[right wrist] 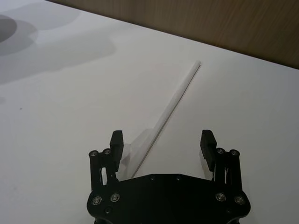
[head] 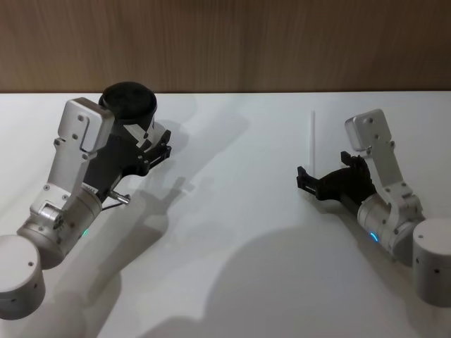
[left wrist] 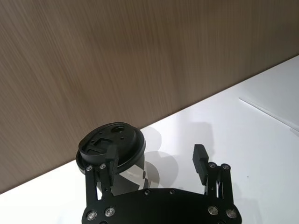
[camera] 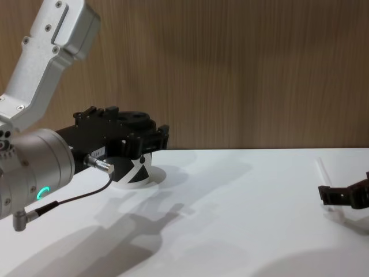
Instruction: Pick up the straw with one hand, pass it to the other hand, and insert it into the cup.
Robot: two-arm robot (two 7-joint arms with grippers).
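the right gripper [right wrist: 162, 145] is seen spread, low over the near end of the straw [right wrist: 180, 95], which lies flat on the white table [right wrist: 60, 116]. nothing is yet grasped, passed or inserted. the left gripper [left wrist: 156, 161] is spread just beside the lidded cup [left wrist: 112, 140], well apart from the straw.

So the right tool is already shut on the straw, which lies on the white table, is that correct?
No. The right tool is open, with the straw between its spread fingers, as the right wrist view shows. The straw does lie on the white table.
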